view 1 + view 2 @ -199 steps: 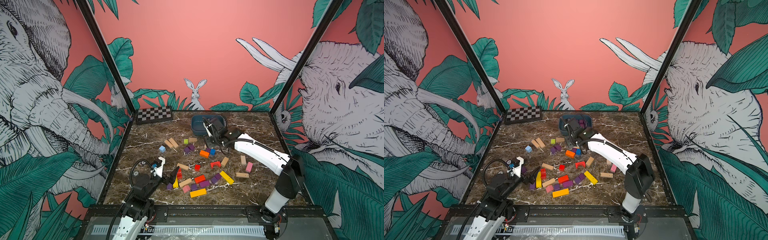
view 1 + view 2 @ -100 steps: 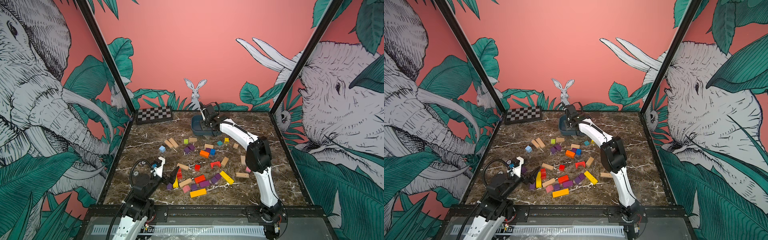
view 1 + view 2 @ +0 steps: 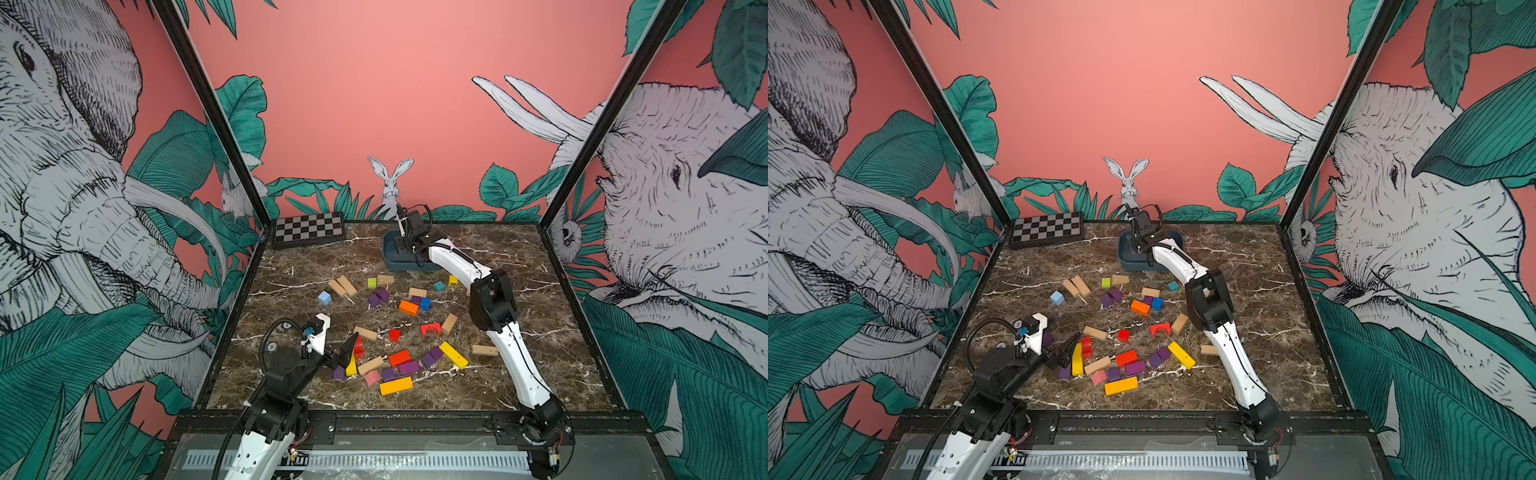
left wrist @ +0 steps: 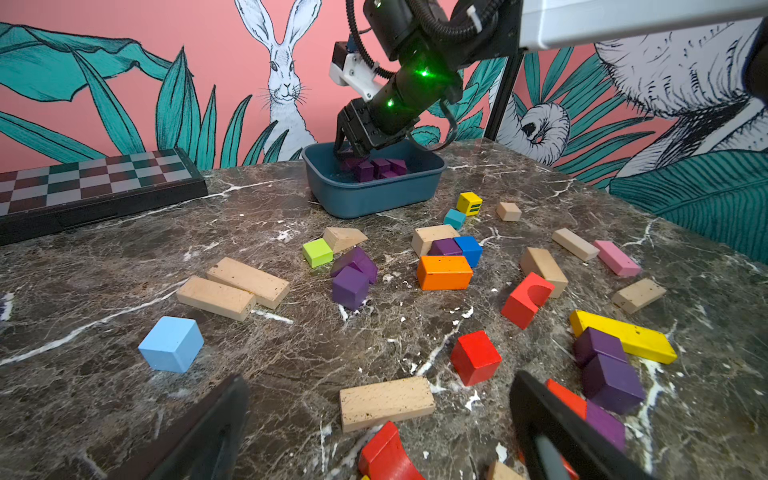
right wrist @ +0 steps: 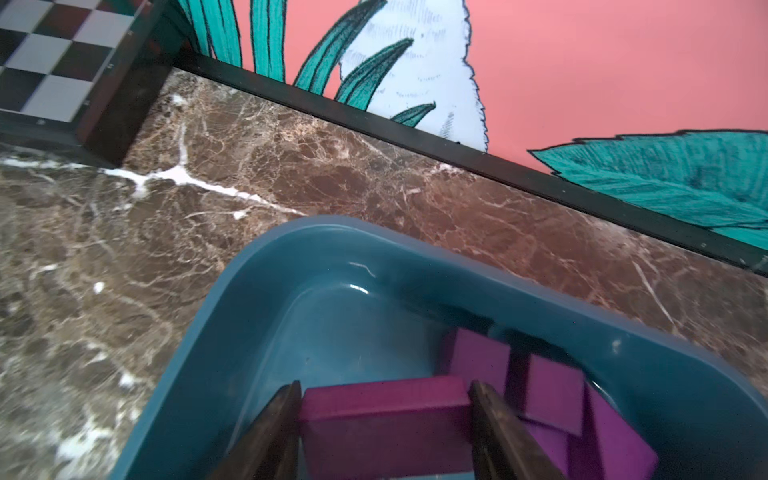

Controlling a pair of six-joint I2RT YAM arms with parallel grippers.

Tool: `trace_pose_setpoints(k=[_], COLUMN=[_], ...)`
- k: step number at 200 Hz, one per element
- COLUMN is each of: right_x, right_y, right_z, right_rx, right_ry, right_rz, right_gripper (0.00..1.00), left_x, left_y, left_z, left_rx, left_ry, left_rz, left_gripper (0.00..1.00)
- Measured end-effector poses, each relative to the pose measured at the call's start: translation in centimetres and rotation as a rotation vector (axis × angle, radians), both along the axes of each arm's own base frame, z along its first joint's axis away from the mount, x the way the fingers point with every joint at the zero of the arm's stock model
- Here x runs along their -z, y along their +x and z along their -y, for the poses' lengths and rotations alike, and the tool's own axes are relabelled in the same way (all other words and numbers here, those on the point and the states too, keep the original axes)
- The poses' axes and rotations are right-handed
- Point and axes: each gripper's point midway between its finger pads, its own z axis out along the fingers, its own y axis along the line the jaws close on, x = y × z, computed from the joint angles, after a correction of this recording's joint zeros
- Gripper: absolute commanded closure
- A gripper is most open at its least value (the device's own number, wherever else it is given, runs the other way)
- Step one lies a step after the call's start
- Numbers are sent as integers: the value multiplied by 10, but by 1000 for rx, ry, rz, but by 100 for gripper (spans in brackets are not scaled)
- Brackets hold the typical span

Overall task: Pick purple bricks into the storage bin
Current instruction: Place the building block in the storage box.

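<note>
Bright, even overhead light — soft short shadows on the marble tabletop (image 4: 291, 353). Frame post (image 3: 220, 124) leans with wide-angle stretch in both top views; glare streaks the storage bin (image 5: 357, 266) rim — close purple brick (image 5: 386, 424) blurs.

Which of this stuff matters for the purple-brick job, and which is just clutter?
Job: storage bin; purple bricks, loose and binned; held purple brick in the right end effector.
Clutter: checkerboard box; orange block; light blue cube; pink block; red cube; yellow bar; plain wooden blocks.
</note>
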Motion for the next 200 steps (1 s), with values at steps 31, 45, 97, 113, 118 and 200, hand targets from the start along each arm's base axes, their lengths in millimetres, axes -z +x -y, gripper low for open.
trace_pose_setpoints(k=[31, 45, 97, 113, 118, 200], right_x=[18, 19, 7, 5, 5, 11], right_y=[6, 8, 16, 18, 19, 21], right_z=[-5, -7, -11, -10, -9, -5], right_rx=[-7, -8, -5, 1, 4, 27], right_ry=[8, 13, 38, 38, 37, 23], right_rz=[8, 19, 74, 86, 87, 86], right_gripper=[48, 48, 39, 35, 34, 30], left_x=[0, 0, 0, 0, 0, 0], left_y=[0, 0, 0, 0, 0, 0], left_z=[0, 0, 0, 0, 0, 0], left_rx=[1, 1, 2, 2, 2, 3], left_ry=[0, 0, -1, -1, -1, -1], left_rz=[0, 1, 2, 2, 2, 2], left_gripper=[1, 1, 1, 1, 1, 1])
